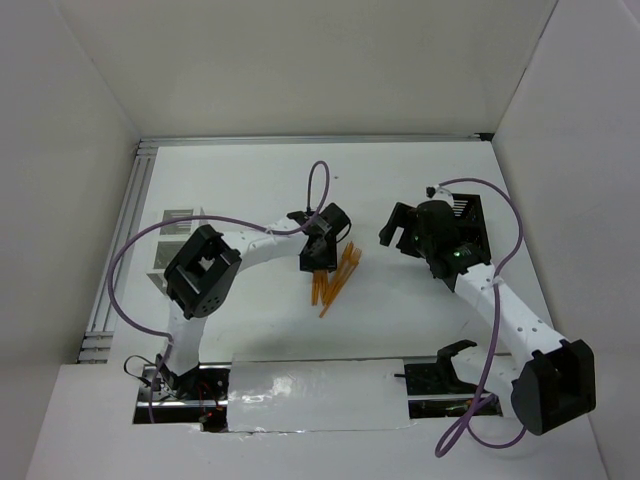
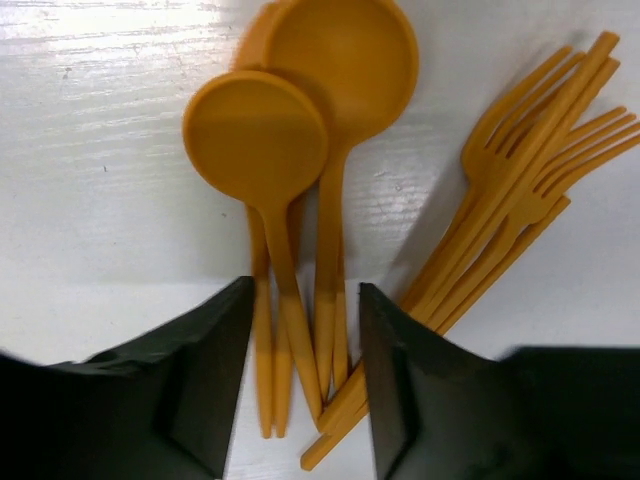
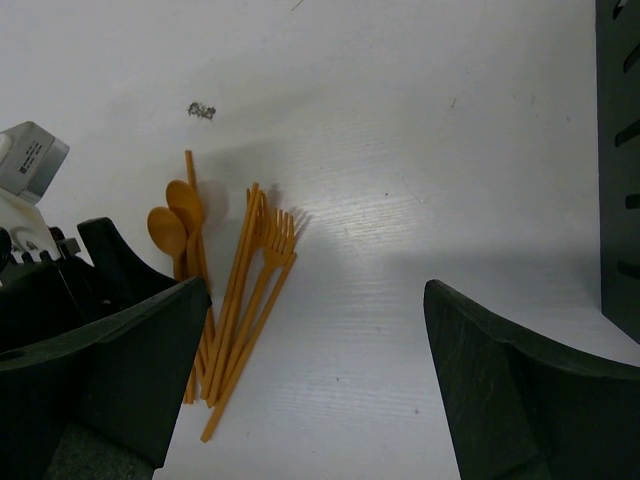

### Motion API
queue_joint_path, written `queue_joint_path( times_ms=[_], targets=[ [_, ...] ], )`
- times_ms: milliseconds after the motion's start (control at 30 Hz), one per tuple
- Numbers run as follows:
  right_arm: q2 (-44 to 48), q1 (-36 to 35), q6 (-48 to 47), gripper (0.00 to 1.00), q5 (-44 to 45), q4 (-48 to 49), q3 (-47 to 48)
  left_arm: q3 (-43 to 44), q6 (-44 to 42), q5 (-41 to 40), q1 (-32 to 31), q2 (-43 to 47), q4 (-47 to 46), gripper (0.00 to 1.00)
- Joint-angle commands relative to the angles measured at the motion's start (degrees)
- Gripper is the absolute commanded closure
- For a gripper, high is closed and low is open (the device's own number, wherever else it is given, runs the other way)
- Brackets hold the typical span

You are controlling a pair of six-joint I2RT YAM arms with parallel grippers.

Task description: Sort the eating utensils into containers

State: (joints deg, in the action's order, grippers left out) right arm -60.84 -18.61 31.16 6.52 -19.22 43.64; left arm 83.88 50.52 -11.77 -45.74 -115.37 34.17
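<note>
Several orange utensils lie in a loose pile at the table's middle. In the left wrist view two round spoons lie left of a bundle of forks. My left gripper is half open, closing, and low over the pile, its fingers straddling the spoon handles; it also shows from above. My right gripper is open and empty, hovering right of the pile; from above it sits beside the black caddy. The white caddy stands at the left.
The black caddy's slotted wall fills the right edge of the right wrist view. White walls enclose the table. A metal rail runs along the left side. Purple cables loop above both arms.
</note>
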Motion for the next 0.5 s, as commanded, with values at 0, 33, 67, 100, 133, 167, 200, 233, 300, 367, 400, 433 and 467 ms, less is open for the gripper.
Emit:
queue_joint_path(
  times_ms=[0, 33, 67, 100, 133, 167, 200, 233, 300, 367, 400, 433, 467],
  targets=[
    [1.69, 0.77, -0.22, 0.05, -1.25, -0.55, -0.83, 2.26, 1.51, -1.76, 0.21, -1.61, 0.90, 0.45],
    [1.78, 0.77, -0.31, 0.05, -1.25, -0.55, -0.83, 2.17, 1.25, -1.77, 0.30, -1.61, 0.37, 0.47],
    [1.95, 0.86, -0.22, 0.05, -1.25, -0.55, -0.83, 1.99, 1.07, -1.50, 0.21, -1.52, 0.02, 0.48],
    [2.04, 0.94, -0.31, 0.05, -1.25, -0.55, -1.44, 1.99, 0.81, -1.50, 0.30, -1.61, -0.07, 0.48],
    [2.04, 1.03, -0.31, 0.05, -1.25, -0.55, -1.45, 2.17, 0.63, -1.50, 0.30, -1.78, -0.07, 0.48],
    [2.04, 1.03, -0.22, 0.05, -1.25, -0.55, -1.45, 2.34, 0.46, -1.50, 0.30, -2.05, -0.07, 0.49],
    [1.95, 1.21, -0.13, 0.05, -1.25, -0.55, -1.45, 2.43, 0.72, -1.76, 0.30, -2.14, 0.19, 0.49],
    [1.95, 1.03, -0.04, 0.05, -1.25, -0.55, -1.45, 2.43, 0.63, -1.94, 0.12, -2.31, 0.37, 0.51],
    [1.87, 1.21, 0.13, 0.05, -1.78, -0.55, -1.45, 2.52, 0.37, -2.03, 0.21, -2.66, 0.28, 0.61],
    [2.39, 1.21, 0.22, 0.05, -1.78, -0.55, -1.45, 2.52, 0.10, -2.20, 0.38, -2.40, 0.37, 0.65],
    [2.39, 1.21, 0.13, 0.06, -1.78, -0.55, -1.45, 2.52, 0.10, -2.38, 0.21, -2.40, 0.28, 0.68],
    [2.65, 1.30, 0.57, 0.05, -1.78, -0.55, -1.97, 2.43, -0.16, -2.38, 0.21, -2.40, 0.28, 0.70],
    [2.74, 1.21, 0.40, 0.05, -1.78, -0.55, -1.98, 2.43, -0.25, -2.29, 0.30, -2.31, 0.28, 0.73]
  ],
)
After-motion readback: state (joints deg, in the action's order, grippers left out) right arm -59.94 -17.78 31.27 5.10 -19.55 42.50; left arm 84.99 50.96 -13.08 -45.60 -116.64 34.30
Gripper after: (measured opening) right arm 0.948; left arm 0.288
